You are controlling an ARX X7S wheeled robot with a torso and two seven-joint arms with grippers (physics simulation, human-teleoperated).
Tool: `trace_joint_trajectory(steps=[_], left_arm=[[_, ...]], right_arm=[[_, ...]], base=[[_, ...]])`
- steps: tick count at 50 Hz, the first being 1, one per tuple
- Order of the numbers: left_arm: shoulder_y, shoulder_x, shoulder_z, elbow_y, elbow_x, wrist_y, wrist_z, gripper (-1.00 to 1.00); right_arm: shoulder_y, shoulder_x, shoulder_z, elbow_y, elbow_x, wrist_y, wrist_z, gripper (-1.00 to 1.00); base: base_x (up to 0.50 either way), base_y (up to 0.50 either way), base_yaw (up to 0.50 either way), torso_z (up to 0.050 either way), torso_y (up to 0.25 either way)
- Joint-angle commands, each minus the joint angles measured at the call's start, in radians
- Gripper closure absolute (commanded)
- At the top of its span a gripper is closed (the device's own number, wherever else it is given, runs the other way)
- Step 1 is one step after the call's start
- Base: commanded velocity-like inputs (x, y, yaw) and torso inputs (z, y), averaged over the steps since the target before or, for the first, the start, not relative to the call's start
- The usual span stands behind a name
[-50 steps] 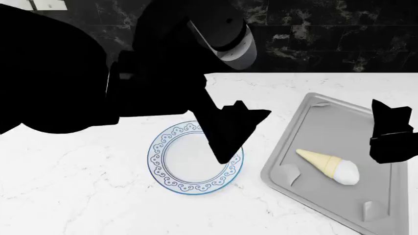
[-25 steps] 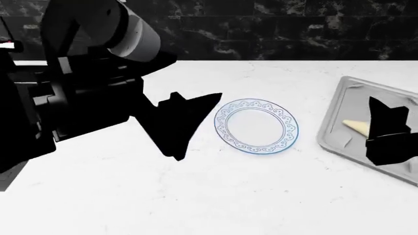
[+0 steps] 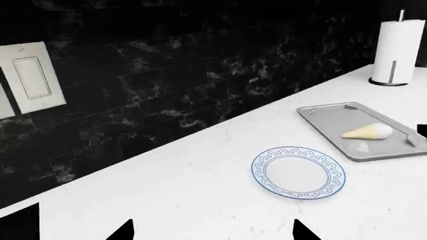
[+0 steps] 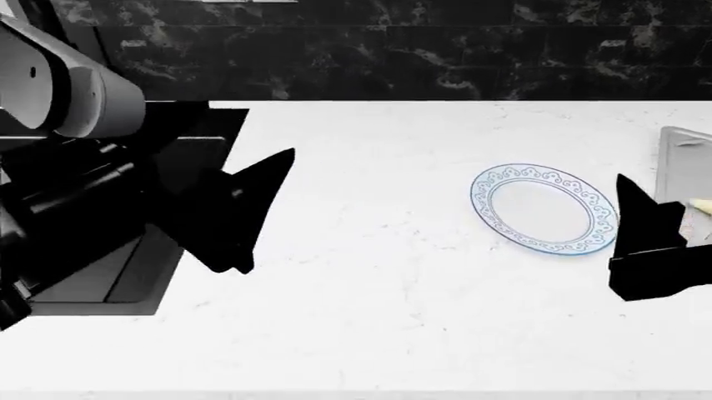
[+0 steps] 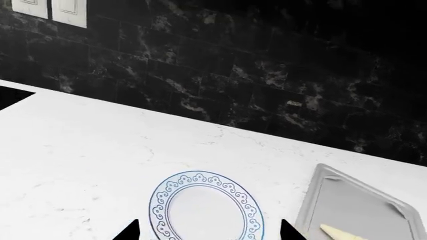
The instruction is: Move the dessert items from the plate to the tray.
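The blue-patterned plate point(image 4: 543, 208) lies bare on the white counter, also seen in the left wrist view point(image 3: 298, 173) and the right wrist view point(image 5: 205, 207). The ice-cream cone point(image 3: 368, 131) lies on its side in the light-grey tray point(image 3: 327, 117). In the head view only the cone's tip point(image 4: 701, 202) and a strip of the tray point(image 4: 681, 142) show at the right edge. My left gripper point(image 4: 262, 208) hangs open, well left of the plate, nothing between its fingers. My right gripper point(image 4: 651, 237) is open, between plate and tray.
A paper towel roll point(image 3: 399, 52) stands on the counter beyond the tray. A black sink basin point(image 4: 100, 283) lies at the left under my left arm. Black marble wall with white switch plates point(image 5: 50, 7) runs along the back of the counter.
The head view has swung left, so plate and tray now sit far right. My left gripper has moved off the plate toward the sink side. The cone stays on the tray.
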Motion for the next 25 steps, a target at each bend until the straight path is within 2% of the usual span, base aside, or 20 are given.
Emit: trace_joint_trajectory(steps=[1, 25], left_arm=[[0.104, -0.141, 0.004, 0.089, 0.054, 0.126, -0.03, -1.0], [0.137, -0.165, 0.007, 0.106, 0.072, 0.157, -0.071, -1.0]], right_arm=[[-0.026, -0.009, 0.019, -0.067, -0.007, -0.039, 0.025, -1.0], [-0.04, -0.013, 0.03, -0.087, -0.003, -0.043, 0.037, -1.0]], base=[[0.0, 0.5, 0.0, 0.0, 0.0], [0.0, 0.5, 0.0, 0.0, 0.0]])
